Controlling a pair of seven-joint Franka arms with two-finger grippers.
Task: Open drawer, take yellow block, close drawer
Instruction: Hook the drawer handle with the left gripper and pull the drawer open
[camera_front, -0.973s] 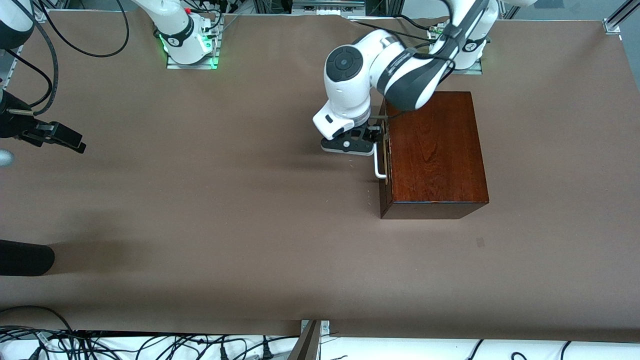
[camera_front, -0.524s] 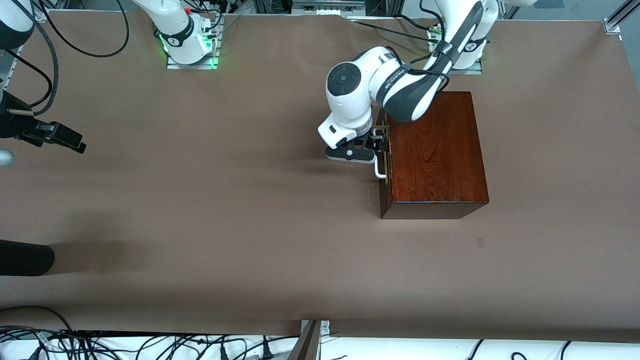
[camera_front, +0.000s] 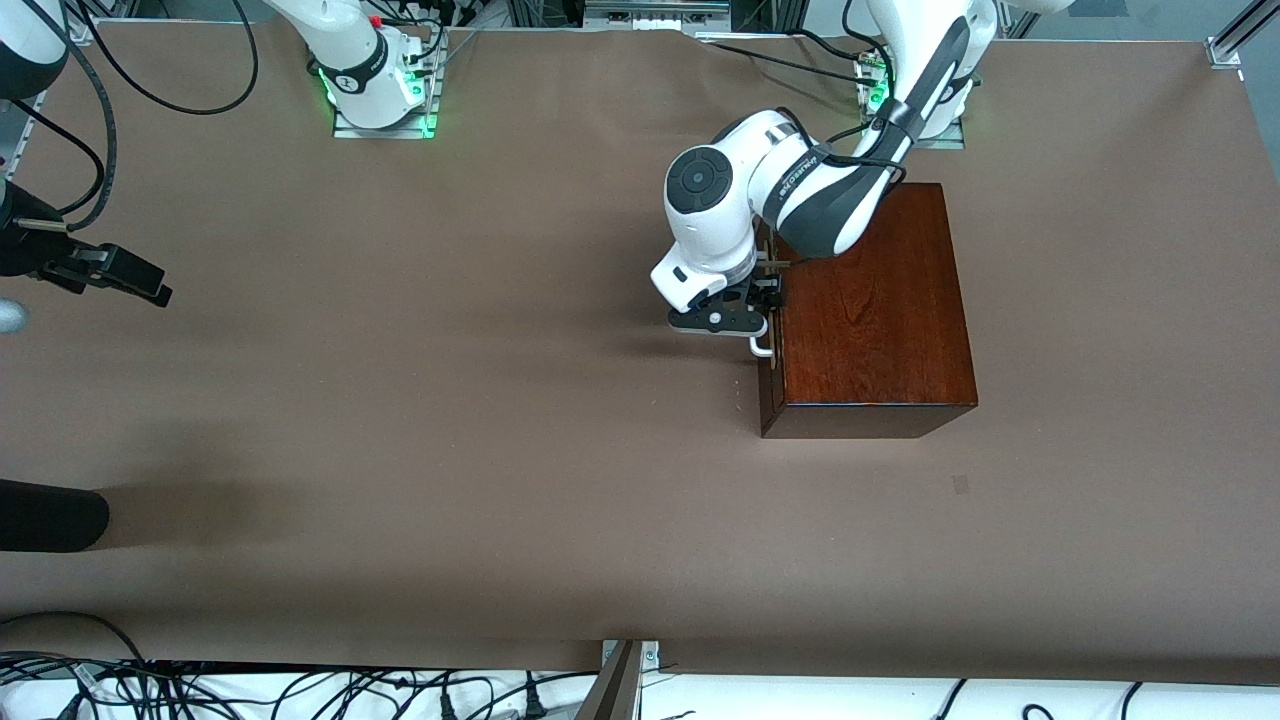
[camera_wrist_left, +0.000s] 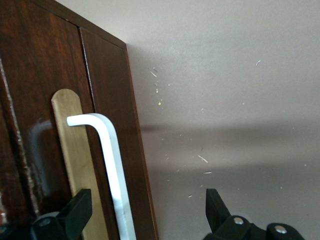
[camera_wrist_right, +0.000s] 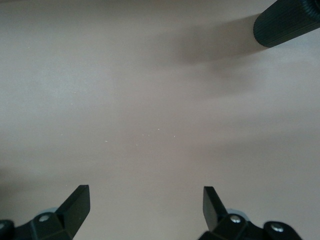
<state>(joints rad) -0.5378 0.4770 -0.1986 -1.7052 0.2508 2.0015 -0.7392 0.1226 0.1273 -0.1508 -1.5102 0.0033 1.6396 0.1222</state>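
I see my left end effector (camera_wrist_left: 145, 212) spread open astride the white U-shaped handle (camera_wrist_left: 114, 170) of the shut dark reddish-brown wooden drawer (camera_front: 769, 330), while my open right end effector (camera_wrist_right: 145, 210) waits over the tabletop's edge.

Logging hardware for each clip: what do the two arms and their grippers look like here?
The left arm has glossy white shells with dark grey joint sections, a round dark cap, small lettering and a black cable clipped along it. The left gripper is black with wedge-shaped fingers. The right gripper is also black, trailing black cables. Both bases glow green.
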